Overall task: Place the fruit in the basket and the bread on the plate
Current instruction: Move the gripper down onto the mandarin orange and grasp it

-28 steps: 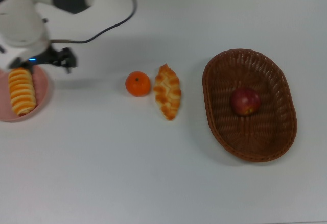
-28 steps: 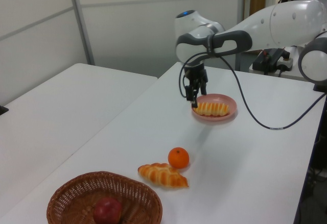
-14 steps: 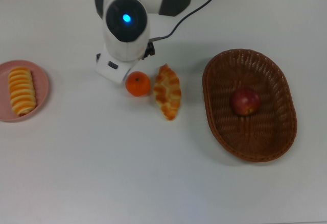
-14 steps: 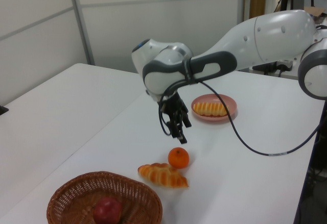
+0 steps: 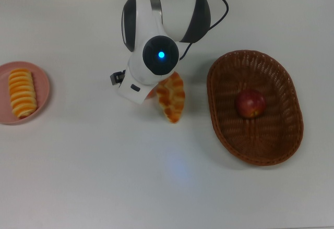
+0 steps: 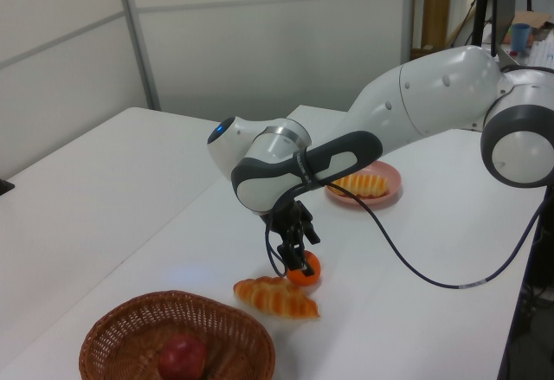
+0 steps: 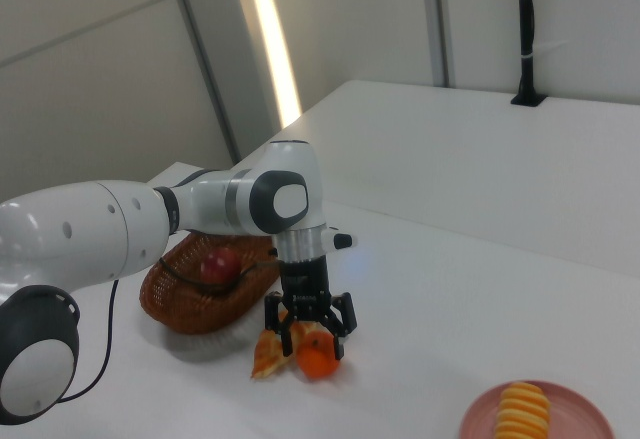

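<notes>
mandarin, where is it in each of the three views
Top view: hidden under the arm's wrist, just off the braided roll's left.
Left view: the mandarin sits lower centre, under the gripper, behind the roll.
Right view: bottom centre, under the gripper, right of the roll.
Shared landmark: the braided roll beside it.
</notes>
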